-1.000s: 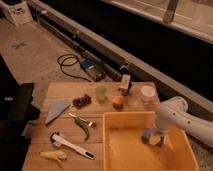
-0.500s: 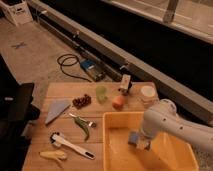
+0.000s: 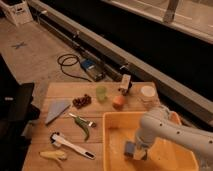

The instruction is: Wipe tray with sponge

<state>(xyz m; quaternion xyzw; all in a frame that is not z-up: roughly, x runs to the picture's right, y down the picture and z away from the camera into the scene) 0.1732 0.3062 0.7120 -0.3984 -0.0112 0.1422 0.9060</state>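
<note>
Now the yellow tray [image 3: 114,131] fills the table's near right corner, and the white arm [image 3: 170,131] has swung across it from the right side toward the left wall. That sweep reads as a wiping stroke well under way. Above the tray floor, the gripper [image 3: 136,150] hangs, and the blue-grey sponge [image 3: 128,149] has travelled with it, so it looks clamped on the sponge, fingers closed around it. Off to the left, the pale green cup [image 3: 101,93] stands untouched.

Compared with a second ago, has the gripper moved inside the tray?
Yes. The gripper, with the sponge at its tip, has slid from the right part of the tray toward the left wall.
</note>
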